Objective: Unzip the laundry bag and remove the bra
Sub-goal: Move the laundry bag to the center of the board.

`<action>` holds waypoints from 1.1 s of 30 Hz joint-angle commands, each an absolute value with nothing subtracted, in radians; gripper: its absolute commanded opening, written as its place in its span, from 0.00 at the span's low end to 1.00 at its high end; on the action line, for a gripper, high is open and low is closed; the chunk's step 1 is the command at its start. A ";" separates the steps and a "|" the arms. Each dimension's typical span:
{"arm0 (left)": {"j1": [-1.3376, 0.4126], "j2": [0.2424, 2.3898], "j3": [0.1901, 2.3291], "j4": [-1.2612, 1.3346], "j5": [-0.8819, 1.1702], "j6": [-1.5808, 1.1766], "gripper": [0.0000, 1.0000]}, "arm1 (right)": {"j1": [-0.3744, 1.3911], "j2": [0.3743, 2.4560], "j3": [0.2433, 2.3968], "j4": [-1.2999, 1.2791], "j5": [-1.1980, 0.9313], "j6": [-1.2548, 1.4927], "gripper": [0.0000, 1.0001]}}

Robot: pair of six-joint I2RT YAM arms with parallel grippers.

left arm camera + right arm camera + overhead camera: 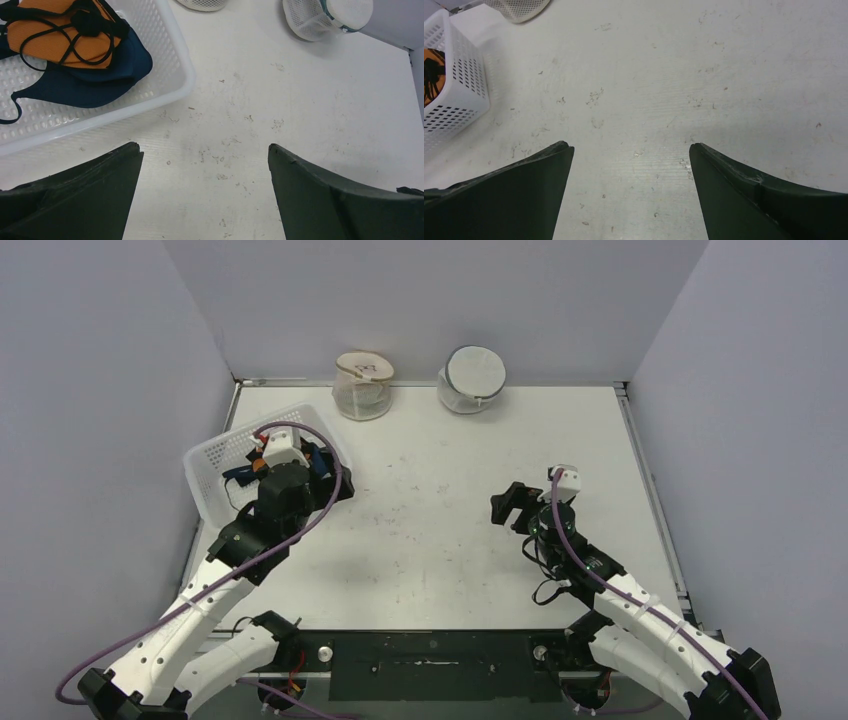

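With left gripper (202,150) and right gripper (630,146) both wide open and empty, unzipping looks unstarted; next, one must reach a far laundry bag (472,380) and grip it

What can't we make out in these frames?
- Basket contents, top view: left arm covers most of them; only the left wrist view shows an orange bra and a navy bra.
- Left bag: clipped by the top edge in both wrist views; too small in the top view to read zip or contents.
- Right bag: zip state and contents unclear; small in the top view, clipped in the left wrist view.
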State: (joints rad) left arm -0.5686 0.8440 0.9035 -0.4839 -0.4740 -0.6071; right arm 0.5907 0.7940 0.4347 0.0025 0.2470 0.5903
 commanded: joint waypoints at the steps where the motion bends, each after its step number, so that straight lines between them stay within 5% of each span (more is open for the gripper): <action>1: -0.568 0.830 0.916 -0.469 -0.476 -0.574 0.96 | 0.594 0.772 0.438 0.048 0.333 0.637 0.90; 10: -0.568 0.761 0.873 -0.427 -0.453 -0.559 0.96 | 0.588 0.867 0.518 0.081 0.336 0.679 0.90; 16: -0.569 0.716 0.842 -0.396 -0.426 -0.541 0.96 | 0.454 1.035 0.555 0.320 0.243 0.818 0.92; 28: -0.572 0.673 0.793 -0.330 -0.341 -0.516 0.96 | 0.187 1.690 0.860 0.783 -0.119 1.050 0.98; 33: -0.572 0.685 0.787 -0.319 -0.320 -0.508 0.96 | 0.152 1.928 1.018 0.945 -0.211 1.182 0.92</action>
State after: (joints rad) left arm -0.5690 0.6830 0.7868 -0.3893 -0.3527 -0.5323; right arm 0.1734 1.8164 0.9054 0.7128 -0.1040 1.0534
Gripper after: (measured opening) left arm 0.963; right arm 0.931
